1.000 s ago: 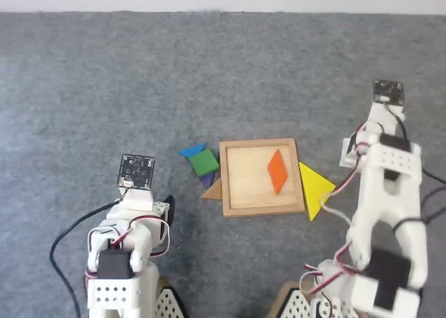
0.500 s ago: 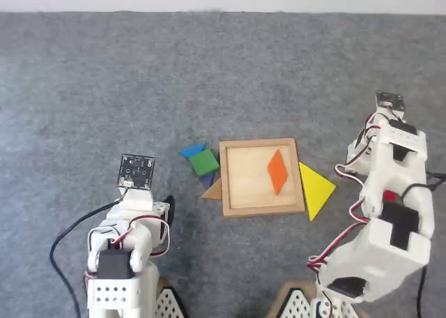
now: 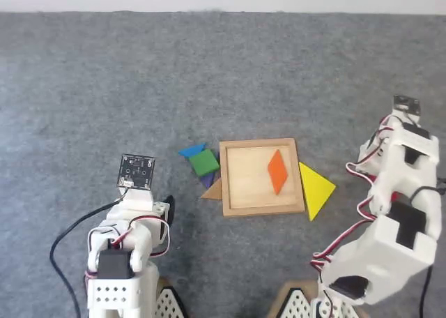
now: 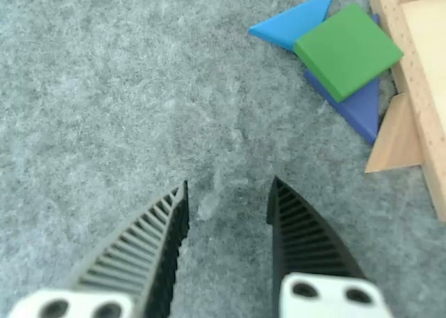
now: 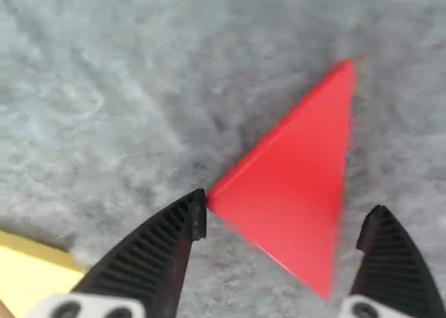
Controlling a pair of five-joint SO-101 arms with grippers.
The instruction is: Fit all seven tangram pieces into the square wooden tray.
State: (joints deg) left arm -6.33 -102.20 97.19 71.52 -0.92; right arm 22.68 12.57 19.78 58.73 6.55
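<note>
The right end effector (image 5: 287, 210) hangs released, jaws spread either side of the flat red triangular piece (image 5: 296, 164). The piece lies on the grey tabletop (image 5: 104, 88) near the yellow triangular piece (image 5: 21, 279), outside the square wooden tray (image 3: 263, 208). Lowering both tips fully against opposite edges before clenching should, I judge, prevent skidding.

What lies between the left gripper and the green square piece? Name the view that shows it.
Bare grey carpet, in the left wrist view, from the left gripper to the green square, where a dark blue triangle pokes from beneath.
</note>
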